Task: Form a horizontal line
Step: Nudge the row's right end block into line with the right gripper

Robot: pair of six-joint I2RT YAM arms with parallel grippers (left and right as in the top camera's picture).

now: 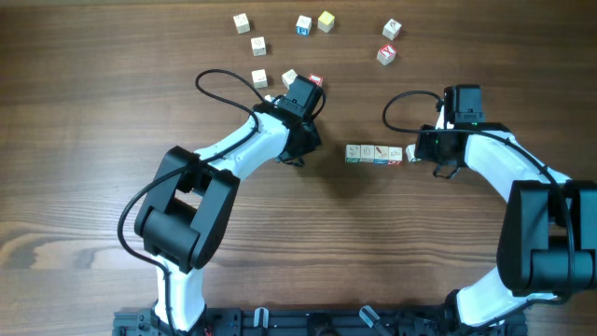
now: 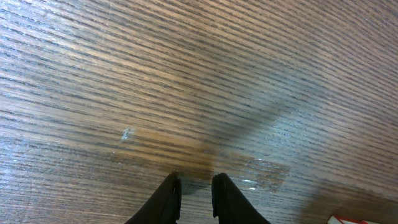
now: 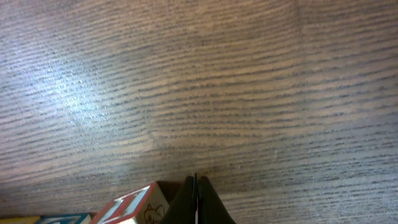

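Observation:
The horizontal line [image 1: 375,153] is a short row of small pale cubes lying side by side at the table's middle right. My right gripper [image 1: 413,155] is shut and empty, its tips just off the row's right end. In the right wrist view the shut gripper [image 3: 197,198] stands beside the red-edged end cube [image 3: 134,208], and a blue-edged cube [image 3: 62,219] peeks in left of it. My left gripper [image 1: 297,156] is left of the row, apart from it. In the left wrist view this gripper [image 2: 196,190] is slightly open over bare wood, nothing between its fingers.
Loose cubes lie scattered along the far side: a white one [image 1: 242,23], a blue-marked one [image 1: 303,25], a yellow one [image 1: 325,21] and a red-marked one [image 1: 392,30] [image 1: 386,54]. More cubes [image 1: 259,77] sit by the left arm's wrist. A red-edged cube [image 2: 348,219] shows at the left wrist view's bottom right.

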